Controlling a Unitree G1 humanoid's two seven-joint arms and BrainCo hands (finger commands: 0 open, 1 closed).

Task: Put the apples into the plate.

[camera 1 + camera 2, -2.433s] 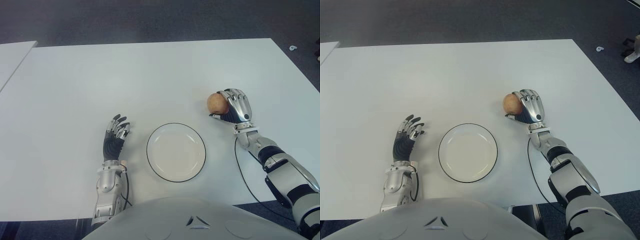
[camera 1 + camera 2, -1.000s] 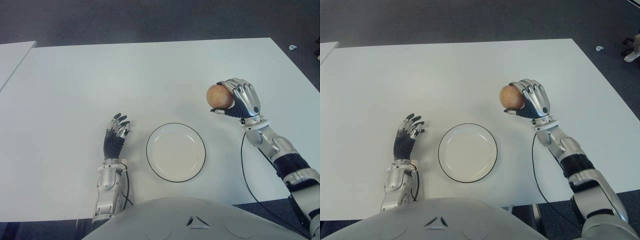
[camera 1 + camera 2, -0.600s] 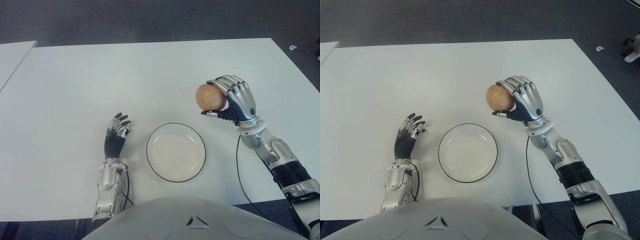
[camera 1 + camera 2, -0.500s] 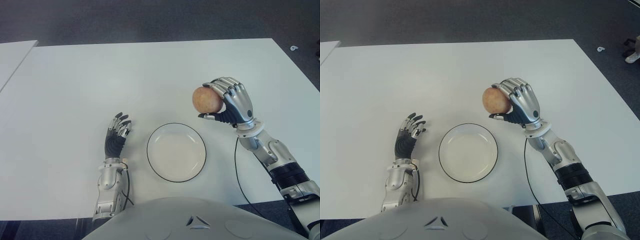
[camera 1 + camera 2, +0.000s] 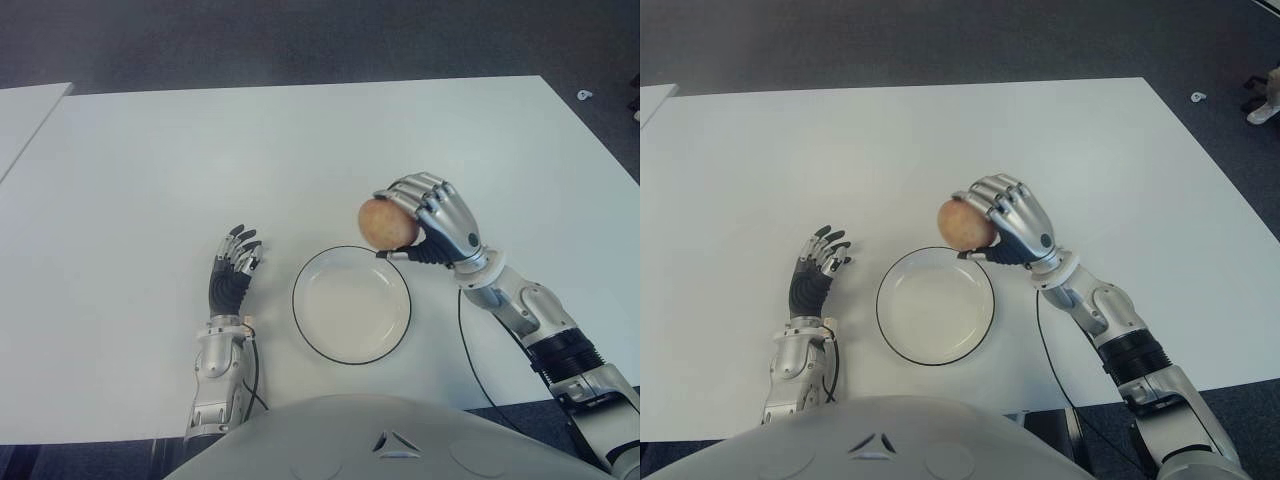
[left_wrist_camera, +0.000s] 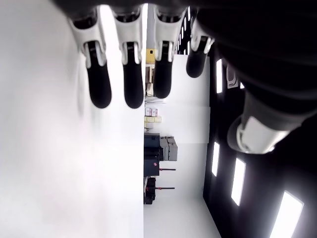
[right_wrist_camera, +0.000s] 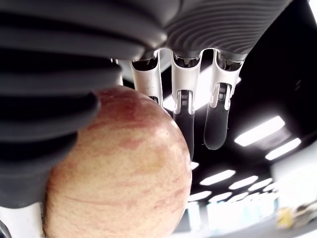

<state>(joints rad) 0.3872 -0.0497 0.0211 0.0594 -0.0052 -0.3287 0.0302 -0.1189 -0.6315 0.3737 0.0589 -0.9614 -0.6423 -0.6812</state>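
A yellow-red apple (image 5: 385, 221) is held in the air by my right hand (image 5: 425, 222), whose fingers are curled around it; the right wrist view shows the apple (image 7: 119, 168) filling the palm. It hangs over the far right rim of the white plate (image 5: 351, 305) with a dark edge, which lies bare on the white table near me. My left hand (image 5: 232, 268) shows left of the plate with its fingers (image 6: 131, 74) stretched out and nothing in them.
The white table (image 5: 250, 150) stretches far and wide around the plate. A second white table corner (image 5: 25, 105) shows at the far left. Dark carpet lies beyond the far edge, with a small white object (image 5: 585, 96) on it at the right.
My right hand has carried the apple up off the table and leftward, towards me, until it hangs at the plate's rim. The left hand has not moved.
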